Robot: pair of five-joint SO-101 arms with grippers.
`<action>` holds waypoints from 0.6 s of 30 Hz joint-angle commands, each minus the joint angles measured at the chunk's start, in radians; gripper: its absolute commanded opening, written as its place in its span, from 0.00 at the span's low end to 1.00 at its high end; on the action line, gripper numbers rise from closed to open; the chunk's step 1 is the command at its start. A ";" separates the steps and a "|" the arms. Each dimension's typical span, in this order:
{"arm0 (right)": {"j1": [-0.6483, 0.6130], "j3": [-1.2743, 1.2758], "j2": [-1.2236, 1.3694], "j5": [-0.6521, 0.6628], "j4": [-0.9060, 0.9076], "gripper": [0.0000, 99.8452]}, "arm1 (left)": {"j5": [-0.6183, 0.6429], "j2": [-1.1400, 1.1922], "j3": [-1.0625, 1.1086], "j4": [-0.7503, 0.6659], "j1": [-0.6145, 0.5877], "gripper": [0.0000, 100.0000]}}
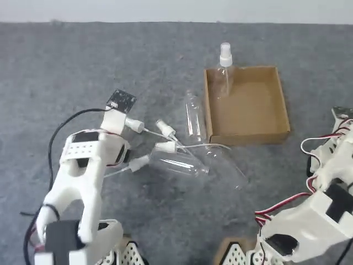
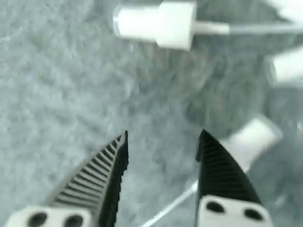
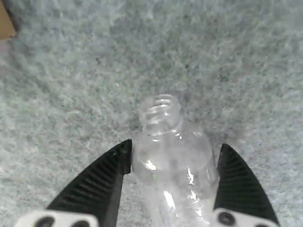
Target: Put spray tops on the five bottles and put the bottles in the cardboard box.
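My left gripper (image 2: 163, 142) hangs open over the grey carpet among loose white spray tops. One spray top (image 2: 156, 23) lies ahead of it and another (image 2: 253, 137) lies right beside one finger. In the high view the left arm (image 1: 83, 165) ends near several loose spray tops (image 1: 165, 147) and a clear bottle (image 1: 179, 164) on its side. My right gripper (image 3: 175, 151) is shut on a clear bottle (image 3: 163, 123) with a bare threaded neck. One bottle with a spray top (image 1: 225, 69) stands in the cardboard box (image 1: 276, 132).
Another clear bottle (image 1: 193, 116) lies along the box's left wall, and another (image 1: 229, 168) lies in front of the box. The right arm (image 1: 331, 193) sits at the right edge, with cables. A corner of the box (image 3: 4, 23) shows in the right wrist view.
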 commanded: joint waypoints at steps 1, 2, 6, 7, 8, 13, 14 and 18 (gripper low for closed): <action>0.010 -0.052 -0.016 0.003 -0.001 0.24 | -0.031 -0.198 -0.012 0.114 -0.048 0.21; 0.010 -0.052 -0.016 0.005 -0.001 0.24 | -0.031 -0.239 -0.018 0.137 -0.055 0.21; 0.010 -0.052 -0.016 0.006 0.005 0.24 | -0.094 -0.387 -0.068 0.285 -0.044 0.21; 0.010 -0.052 -0.016 0.008 0.007 0.24 | -0.100 -0.411 -0.087 0.316 -0.032 0.21; 0.010 -0.052 -0.016 0.011 0.008 0.24 | -0.101 -0.428 -0.104 0.338 -0.017 0.21; 0.010 -0.051 -0.016 0.011 0.008 0.24 | -0.098 -0.381 -0.153 0.362 0.083 0.21; 0.010 -0.049 -0.016 0.011 0.008 0.24 | -0.100 -0.350 -0.153 0.362 0.107 0.21; 0.010 -0.020 -0.018 0.014 -0.001 0.24 | -0.146 -0.203 -0.156 0.361 0.172 0.21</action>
